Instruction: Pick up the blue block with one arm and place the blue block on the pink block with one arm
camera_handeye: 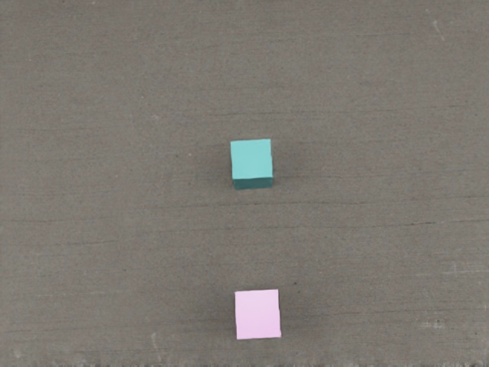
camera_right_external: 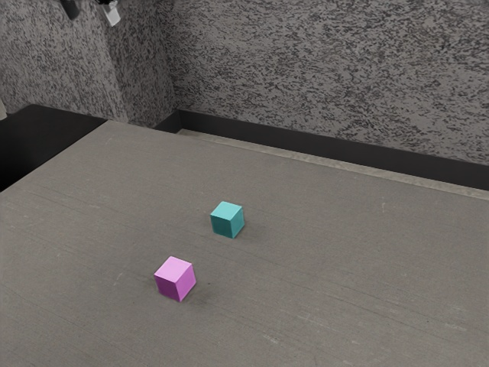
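The blue block (camera_right_external: 227, 219), teal-blue in shade, rests on the grey table (camera_right_external: 344, 290) near its middle. The pink block (camera_right_external: 175, 277) sits a short way in front of it, toward the exterior view's left, with a clear gap between the two. My gripper (camera_right_external: 92, 9) hangs high above the table at the exterior view's upper left corner, far from both blocks, and just its lower tips show there. From the wrist view I look straight down on the blue block (camera_handeye: 251, 163) and the pink block (camera_handeye: 257, 313), both lying flat and apart.
A speckled grey wall (camera_right_external: 328, 69) with a dark baseboard runs behind the table. The table's left edge (camera_right_external: 46, 164) drops off to a dark floor. Bare tabletop surrounds both blocks.
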